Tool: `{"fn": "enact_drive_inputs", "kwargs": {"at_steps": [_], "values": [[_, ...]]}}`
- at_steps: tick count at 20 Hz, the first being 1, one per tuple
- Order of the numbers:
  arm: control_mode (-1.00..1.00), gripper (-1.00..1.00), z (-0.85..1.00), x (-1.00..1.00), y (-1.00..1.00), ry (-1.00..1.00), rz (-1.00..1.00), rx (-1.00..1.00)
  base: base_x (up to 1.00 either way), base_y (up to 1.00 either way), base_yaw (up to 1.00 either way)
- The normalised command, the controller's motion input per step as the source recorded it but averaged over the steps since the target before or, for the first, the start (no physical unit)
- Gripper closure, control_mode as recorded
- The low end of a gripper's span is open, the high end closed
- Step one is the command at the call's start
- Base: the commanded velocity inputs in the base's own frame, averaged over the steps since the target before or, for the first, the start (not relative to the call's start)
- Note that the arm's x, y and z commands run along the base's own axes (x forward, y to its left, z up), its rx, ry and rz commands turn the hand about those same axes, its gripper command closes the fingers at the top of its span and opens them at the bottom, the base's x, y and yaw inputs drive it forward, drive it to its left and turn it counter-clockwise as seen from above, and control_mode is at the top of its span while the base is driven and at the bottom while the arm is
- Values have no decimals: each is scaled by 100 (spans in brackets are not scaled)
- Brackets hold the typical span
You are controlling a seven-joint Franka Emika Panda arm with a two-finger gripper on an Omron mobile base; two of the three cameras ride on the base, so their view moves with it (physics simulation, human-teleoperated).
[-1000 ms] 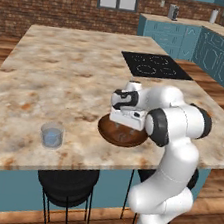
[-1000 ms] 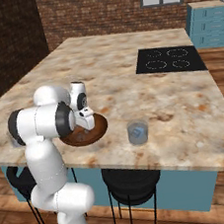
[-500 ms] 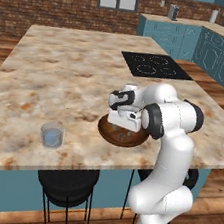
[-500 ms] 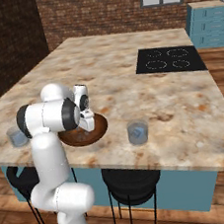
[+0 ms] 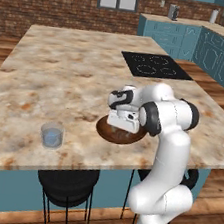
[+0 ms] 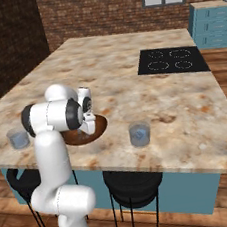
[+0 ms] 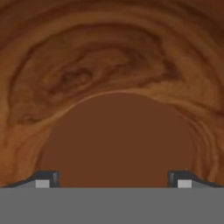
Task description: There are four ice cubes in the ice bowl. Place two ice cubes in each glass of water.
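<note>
Gripper point(image 7: 113, 178) is down inside the ice bowl point(image 5: 104, 129), jaws spread wide apart w/ nothing between them. In the hand view we see its two dark fingertips point(image 7: 46, 177) at opposite sides near the bottom, and betw. them just the bowl's brown wood grain, seen very close. We can't make out any ice cubes from any angle; the hand covers most of the bowl's inside.

From the left base view the white hand sits over the bowl's middle, so we see mostly the near and left rim. Bowl is on the marble counter point(image 5: 64, 72), toward the near edge. One glass of water point(image 5: 52, 135) stands well to the left of the bowl, close to the near edge. In the right base view we see a second glass point(image 6: 139, 133) to the right of the bowl point(image 6: 102, 124), also near the edge, so the bowl lies betw. the two glasses. Black cooktop point(image 5: 156, 66) is set into the far right of the counter, well apart from the bowl. Dark stools point(image 5: 68, 182) are tucked under the near edge.
</note>
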Motion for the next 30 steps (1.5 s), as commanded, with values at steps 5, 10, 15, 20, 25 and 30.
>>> {"fn": "enact_drive_inputs", "kwargs": {"at_steps": [5, 10, 15, 20, 25, 30], "values": [[-100, -100, -4, -6, -6, 4, -7, -1, 0, 0, 0], [-100, -100, 0, -31, -16, 1, -3, -4, 0, 0, 0], [-100, -100, 0, -23, 0, 0, -6, -7, 0, 0, 0], [-100, -100, 0, 0, 0, 0, -8, -7, 0, 0, 0], [-100, -100, 0, -3, 0, 0, -8, -4, 0, 0, 0], [-100, -100, 1, -31, 0, -3, -8, -3, 0, 0, 0]]}}
